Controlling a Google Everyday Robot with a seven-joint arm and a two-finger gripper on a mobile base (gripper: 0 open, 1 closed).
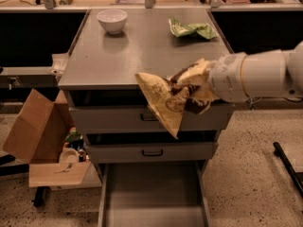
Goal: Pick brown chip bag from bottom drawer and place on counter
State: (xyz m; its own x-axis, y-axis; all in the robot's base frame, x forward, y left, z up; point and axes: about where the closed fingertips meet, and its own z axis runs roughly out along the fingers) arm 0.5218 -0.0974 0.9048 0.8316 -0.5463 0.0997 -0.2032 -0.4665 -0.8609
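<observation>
The brown chip bag [163,100], crumpled, with pale yellow ends, hangs in the air at the front edge of the counter [142,56], in front of the top drawer. My gripper [196,91] comes in from the right on a white arm and is shut on the bag's right end; the bag mostly hides its fingertips. The bag's lower corner points down toward the middle drawer. The bottom drawer [154,193] is pulled out below, and its grey floor is bare.
A white bowl [112,20] stands at the counter's back left and a green bag [191,30] lies at its back right. An open cardboard box [35,131] with clutter sits left of the cabinet. A black bar [289,167] lies on the floor at right.
</observation>
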